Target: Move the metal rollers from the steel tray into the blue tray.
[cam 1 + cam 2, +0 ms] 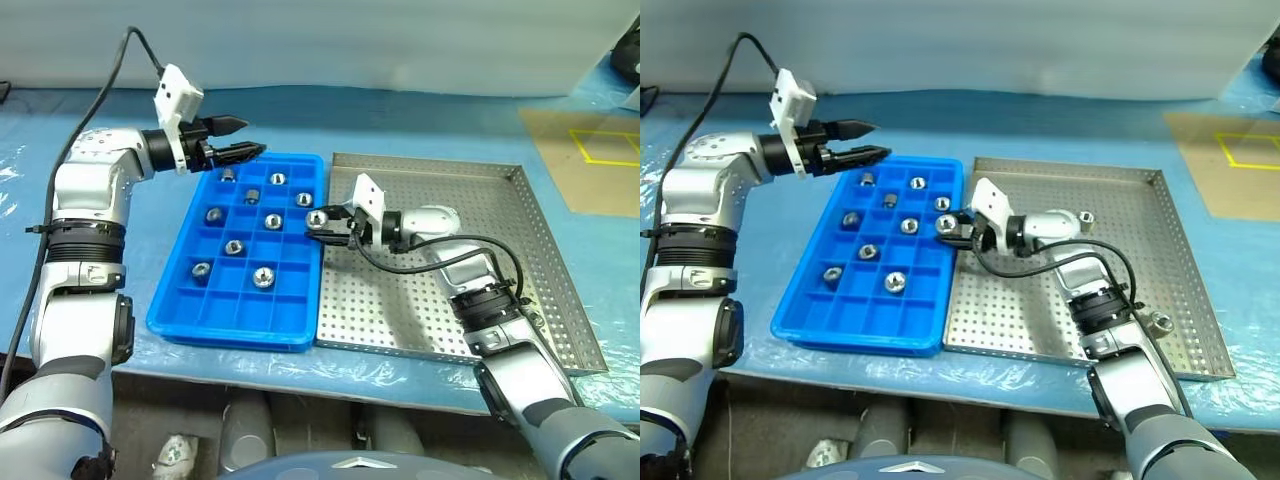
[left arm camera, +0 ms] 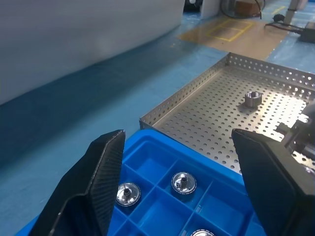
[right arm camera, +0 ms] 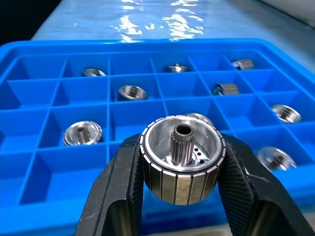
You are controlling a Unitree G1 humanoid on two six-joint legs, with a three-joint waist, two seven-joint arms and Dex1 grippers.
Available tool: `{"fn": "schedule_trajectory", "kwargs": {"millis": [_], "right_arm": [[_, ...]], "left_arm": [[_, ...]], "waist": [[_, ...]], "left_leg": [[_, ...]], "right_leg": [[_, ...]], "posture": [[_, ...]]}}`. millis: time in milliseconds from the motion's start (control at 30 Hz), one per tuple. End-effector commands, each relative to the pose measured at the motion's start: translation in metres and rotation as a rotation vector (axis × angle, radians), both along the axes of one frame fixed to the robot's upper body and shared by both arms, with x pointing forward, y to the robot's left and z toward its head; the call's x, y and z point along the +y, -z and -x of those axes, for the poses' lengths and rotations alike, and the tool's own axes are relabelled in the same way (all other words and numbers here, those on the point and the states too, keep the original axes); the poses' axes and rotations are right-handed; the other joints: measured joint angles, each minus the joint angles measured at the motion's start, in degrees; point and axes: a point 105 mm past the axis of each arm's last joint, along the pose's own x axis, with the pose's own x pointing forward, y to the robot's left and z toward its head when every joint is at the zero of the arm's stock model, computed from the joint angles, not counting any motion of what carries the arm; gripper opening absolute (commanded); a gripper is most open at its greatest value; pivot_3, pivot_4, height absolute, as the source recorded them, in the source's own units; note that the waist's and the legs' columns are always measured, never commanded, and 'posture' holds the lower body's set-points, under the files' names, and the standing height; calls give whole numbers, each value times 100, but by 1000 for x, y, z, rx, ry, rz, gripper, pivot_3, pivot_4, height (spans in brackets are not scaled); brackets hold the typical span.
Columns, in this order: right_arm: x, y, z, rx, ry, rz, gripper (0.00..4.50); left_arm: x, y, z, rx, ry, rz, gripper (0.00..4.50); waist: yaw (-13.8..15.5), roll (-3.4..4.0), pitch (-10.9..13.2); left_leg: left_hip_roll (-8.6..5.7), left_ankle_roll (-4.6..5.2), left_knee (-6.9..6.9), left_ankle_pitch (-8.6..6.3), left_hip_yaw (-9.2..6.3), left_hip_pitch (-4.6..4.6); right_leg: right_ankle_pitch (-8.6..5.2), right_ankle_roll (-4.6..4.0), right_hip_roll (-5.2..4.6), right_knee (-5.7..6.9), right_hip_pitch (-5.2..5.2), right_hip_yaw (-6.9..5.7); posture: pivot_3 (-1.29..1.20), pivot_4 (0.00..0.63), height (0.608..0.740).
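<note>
I have the right end effector [image 1: 322, 222] clamped on a metal roller [image 3: 182, 159], bore toward the camera, at the blue tray [image 1: 190, 318]'s edge beside the steel tray [image 1: 520, 215], empty cells just ahead; the left end effector [image 1: 238, 140] hangs apart, empty, over the far rim.

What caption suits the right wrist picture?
Black gripper holding a ribbed silver metal roller above a gridded blue plastic tray.
</note>
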Motion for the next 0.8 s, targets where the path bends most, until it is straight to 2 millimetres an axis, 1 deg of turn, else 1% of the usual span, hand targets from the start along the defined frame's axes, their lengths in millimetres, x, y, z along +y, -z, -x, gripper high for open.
{"fn": "schedule_trajectory", "kwargs": {"millis": [33,100,200,267,333,433,467,567,633,800], "right_arm": [[11,-4,1,-8,-43,-17,1685],[14,0,2,7,-55,-15,1685],[15,5,1,16,-55,-8,1685],[14,7,0,10,-53,7,1685],[10,9,-2,10,-35,12,1685],[6,11,-3,8,-22,17,1685],[6,11,-3,8,-22,17,1685],[11,11,2,16,-40,9,1685],[12,12,4,20,-49,10,1685],[12,16,4,15,-55,27,1685]], "left_arm": [[11,-14,10,-56,-28,18,3659],[17,-9,14,-37,-40,4,3659],[19,2,29,35,8,-9,3659],[18,14,46,115,76,-31,3659],[21,29,60,187,107,-69,3659],[24,48,75,262,147,-123,3659],[24,52,77,276,154,-131,3659],[23,69,90,326,203,-177,3659],[21,72,95,334,220,-188,3659],[14,74,96,331,237,-189,3659]], "waist": [[15,0,0],[30,0,0],[35,0,0],[26,0,0],[28,0,0],[30,0,0],[29,0,0],[27,0,0],[28,0,0],[25,0,0]], "left_leg": [[0,-1,0,1,0,0],[0,-5,-1,3,-3,0],[1,-10,-3,6,-6,-1],[3,-14,-6,7,-9,-4],[5,-15,-9,8,-9,-3],[7,-22,-19,12,-9,0],[8,-25,-20,14,-10,1],[8,-32,-21,18,-11,3],[8,-36,-21,21,-11,4],[8,-46,-20,28,-15,8]], "right_leg": [[0,0,0,2,0,-1],[0,0,-1,3,0,-2],[0,0,0,7,-4,-4],[0,0,0,9,-8,-5],[-1,-1,0,8,-11,-6],[-2,-2,0,9,-12,-7],[-2,-2,0,9,-11,-8],[-2,-2,1,11,-10,-7],[-2,-2,1,12,-9,-7],[-2,-2,1,18,-9,-6]], "posture": [[142,150,740],[147,150,740],[148,150,740],[144,150,740],[142,150,740],[135,150,740],[132,150,740],[125,150,740],[124,150,740],[124,150,740]]}}
